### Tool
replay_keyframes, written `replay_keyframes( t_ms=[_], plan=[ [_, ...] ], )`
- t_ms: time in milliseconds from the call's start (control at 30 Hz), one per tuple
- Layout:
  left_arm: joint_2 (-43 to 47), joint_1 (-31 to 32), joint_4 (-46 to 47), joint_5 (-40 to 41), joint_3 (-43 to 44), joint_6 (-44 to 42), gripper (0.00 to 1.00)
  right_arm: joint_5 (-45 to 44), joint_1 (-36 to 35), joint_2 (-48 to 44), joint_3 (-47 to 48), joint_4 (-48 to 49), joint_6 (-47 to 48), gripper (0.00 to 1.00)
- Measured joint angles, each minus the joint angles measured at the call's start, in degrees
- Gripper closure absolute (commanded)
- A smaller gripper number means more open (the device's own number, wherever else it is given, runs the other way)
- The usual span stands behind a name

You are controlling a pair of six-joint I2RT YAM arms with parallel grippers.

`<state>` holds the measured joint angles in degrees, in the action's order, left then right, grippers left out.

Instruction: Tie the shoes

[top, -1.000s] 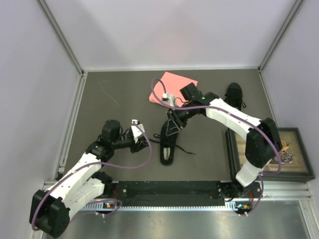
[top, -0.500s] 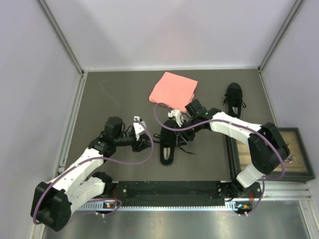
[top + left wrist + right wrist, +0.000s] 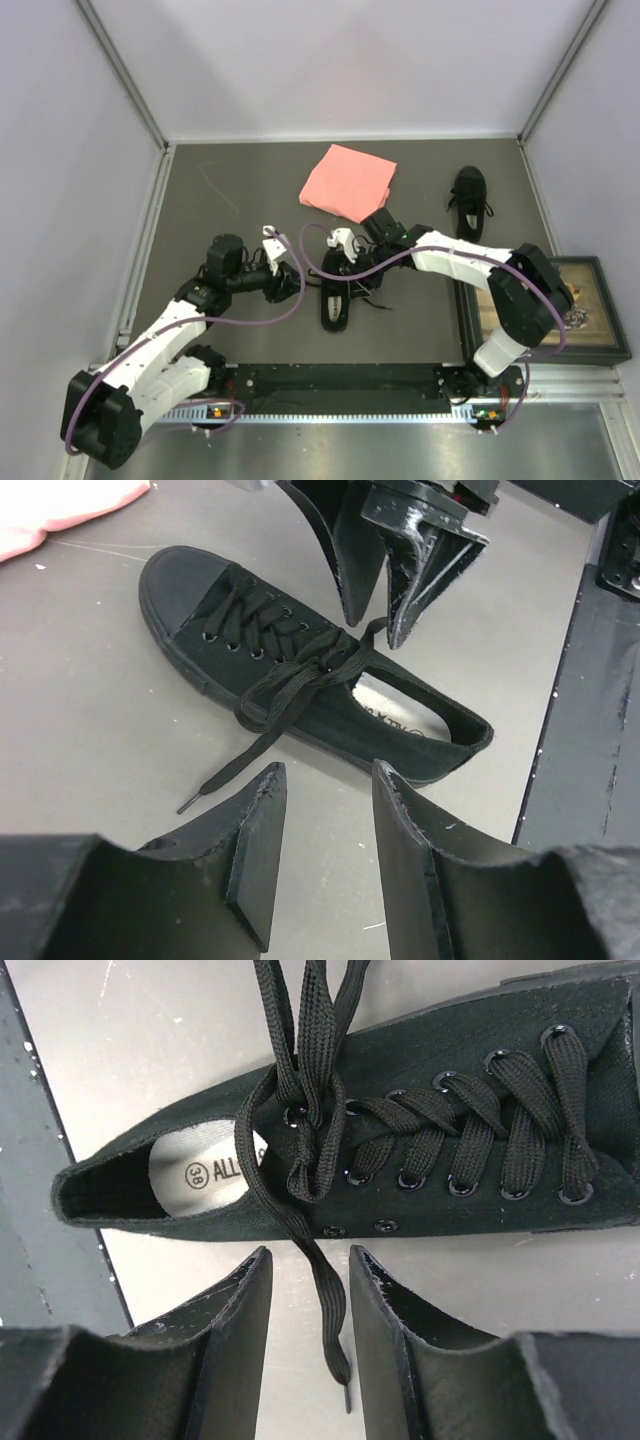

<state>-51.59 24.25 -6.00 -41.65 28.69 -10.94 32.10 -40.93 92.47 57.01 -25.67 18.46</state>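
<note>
We are working on the near shoe (image 3: 337, 297), which lies upright on its sole mid-desk (image 3: 220, 200) with its toe toward the pink cloth (image 3: 348, 182). The other shoe (image 3: 468, 195) sits well apart at the far right.

Both arms flank the near shoe, and both hold nothing. The right fingers (image 3: 235, 1330) are apart with one lace end (image 3: 325, 1300) lying on the desk between them. The left fingers (image 3: 255, 850) are also apart, and the other lace end (image 3: 225, 775) trails past the outside of one finger, not through the gap.

The laces look looped into a loose bow at the top eyelets (image 3: 310, 1150). To do this step well, we should:
- lower the right fingers fully and pinch the lace well up from its tip
- shift the left fingers sideways until their lace sits in the gap
- pull both ends outward evenly, since the light shoe will likely slide if one side leads
</note>
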Motion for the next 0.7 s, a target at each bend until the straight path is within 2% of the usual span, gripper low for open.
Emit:
replay_keyframes(
  t_ms=[67, 233, 467, 700],
  plan=[
    [0.2, 0.0, 0.1, 0.5, 0.0, 0.4, 0.55, -0.5, -0.2, 0.2, 0.0, 0.0, 0.3, 0.69],
    [0.2, 0.0, 0.0, 1.1, -0.1, 0.8, 0.56, -0.6, -0.5, 0.2, 0.0, -0.2, 1.1, 1.0],
    [0.2, 0.0, 0.1, 1.8, -0.1, 2.3, 0.5, 0.1, -0.6, -0.2, 0.1, -1.2, 0.3, 1.0],
    [1.0, 0.0, 0.2, -1.2, -0.3, 0.5, 0.5, 1.0, -0.6, -4.4, 0.1, -1.4, -2.7, 1.0]
  ],
)
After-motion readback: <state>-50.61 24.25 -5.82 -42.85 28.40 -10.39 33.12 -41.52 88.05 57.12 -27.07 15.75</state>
